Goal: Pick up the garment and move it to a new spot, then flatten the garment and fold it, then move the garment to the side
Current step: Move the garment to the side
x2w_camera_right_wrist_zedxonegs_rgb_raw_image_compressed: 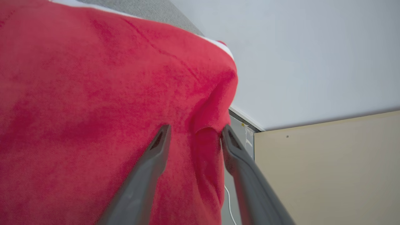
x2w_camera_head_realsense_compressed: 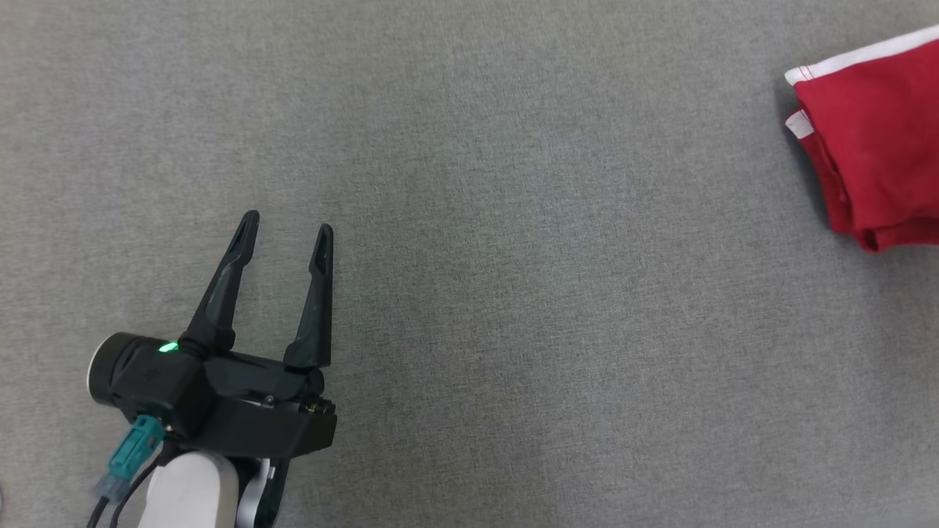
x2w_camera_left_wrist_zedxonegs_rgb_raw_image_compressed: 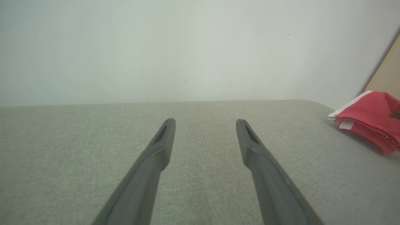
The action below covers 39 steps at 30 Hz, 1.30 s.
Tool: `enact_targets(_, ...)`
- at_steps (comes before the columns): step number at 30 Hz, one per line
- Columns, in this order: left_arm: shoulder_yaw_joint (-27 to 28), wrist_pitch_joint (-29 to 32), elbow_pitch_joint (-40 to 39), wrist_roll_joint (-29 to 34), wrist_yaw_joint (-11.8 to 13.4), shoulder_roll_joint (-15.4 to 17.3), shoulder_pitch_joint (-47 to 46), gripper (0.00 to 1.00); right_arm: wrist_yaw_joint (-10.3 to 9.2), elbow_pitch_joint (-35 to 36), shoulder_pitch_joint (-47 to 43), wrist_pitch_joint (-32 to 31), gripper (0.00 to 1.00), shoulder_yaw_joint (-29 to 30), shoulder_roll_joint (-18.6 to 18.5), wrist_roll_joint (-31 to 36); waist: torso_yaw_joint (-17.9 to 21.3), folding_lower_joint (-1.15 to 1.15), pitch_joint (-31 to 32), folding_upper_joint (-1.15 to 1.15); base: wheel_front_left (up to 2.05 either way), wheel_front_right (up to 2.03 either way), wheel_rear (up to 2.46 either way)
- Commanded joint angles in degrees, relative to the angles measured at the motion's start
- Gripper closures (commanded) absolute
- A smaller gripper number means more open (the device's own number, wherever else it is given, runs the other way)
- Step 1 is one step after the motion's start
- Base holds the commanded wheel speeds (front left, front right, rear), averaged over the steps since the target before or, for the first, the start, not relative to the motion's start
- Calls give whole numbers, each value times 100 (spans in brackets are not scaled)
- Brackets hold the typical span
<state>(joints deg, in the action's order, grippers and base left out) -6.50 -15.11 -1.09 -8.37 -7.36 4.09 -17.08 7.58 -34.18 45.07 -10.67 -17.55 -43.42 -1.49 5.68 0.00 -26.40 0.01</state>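
Garment [x2w_camera_head_realsense_compressed: 873,139] folded, red knit with white trim, at the right edge of the surface [x2w_camera_head_realsense_compressed: 513,293].
Over the grey woven cloth, left gripper [x2w_camera_head_realsense_compressed: 287,224] fingers spread wide; right gripper [x2w_camera_right_wrist_zedxonegs_rgb_raw_image_compressed: 195,128] fingers parted, a soft red ridge between them.

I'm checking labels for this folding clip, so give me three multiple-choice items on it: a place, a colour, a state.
1. Where on the grey surface does the red garment lie in the head view?
A) far right
B) centre
C) lower left
2. What colour is its edge trim?
A) black
B) white
C) yellow
3. How does the left gripper stand?
A) shut on the garment
B) shut on nothing
C) open, holding nothing
1 A: it lies at that view's right edge. 2 B: a white band runs along its top edge. 3 C: its fingers stand apart over bare surface.
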Motion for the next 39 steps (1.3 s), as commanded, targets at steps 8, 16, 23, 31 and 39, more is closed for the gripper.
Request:
enact_targets(8,215,-5,197,-69,0,-49,255,0,-18,719,-756,292,0,577,746,181,-249,0,744,-1,0,0,0)
enact_targets(16,533,-4,726,-142,23,-84,579,0,-17,1582,-1933,836,0,1010,1935,-194,-412,0,1822,-1,0,0,0)
enact_targets(23,785,-5,1113,-197,103,-102,1066,0,-18,1851,-2866,1360,0,851,2611,-631,-460,0,2636,-1,0,0,0)
enact_targets(31,1002,-4,1279,-197,172,-111,1431,0,-17,1781,-3400,1885,0,1172,3090,-839,-521,0,2950,-1,0,0,0)
enact_targets(39,1095,-4,1485,-99,198,-118,1632,0,-17,1365,-3627,2198,0,1589,3542,-713,-522,0,3094,-1,0,0,0)
